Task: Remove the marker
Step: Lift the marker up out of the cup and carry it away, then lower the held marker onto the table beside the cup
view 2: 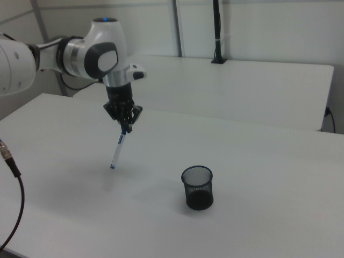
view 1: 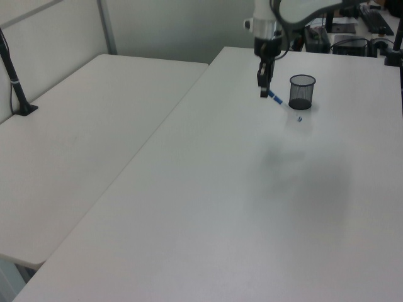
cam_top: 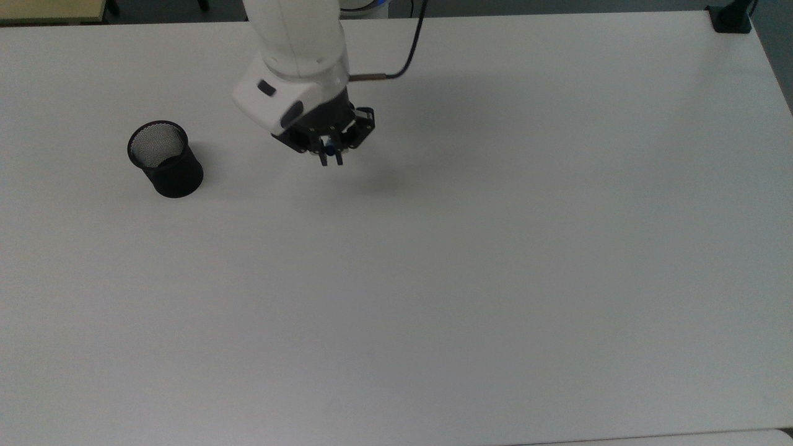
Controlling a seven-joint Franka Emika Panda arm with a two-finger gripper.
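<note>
Your end effector (view 2: 125, 129) clamped on the marker (view 2: 117, 150), hanging tilted above the desk (cam_top: 495, 248), well apart from the mesh cup (view 2: 198, 187)

The white arm (view 2: 80, 54) reaches out over the table with its wrist bent down, so the black gripper (view 2: 124, 127) points at the tabletop. Its fingers are pinched on the marker (view 2: 117, 148) by the top end.
</note>
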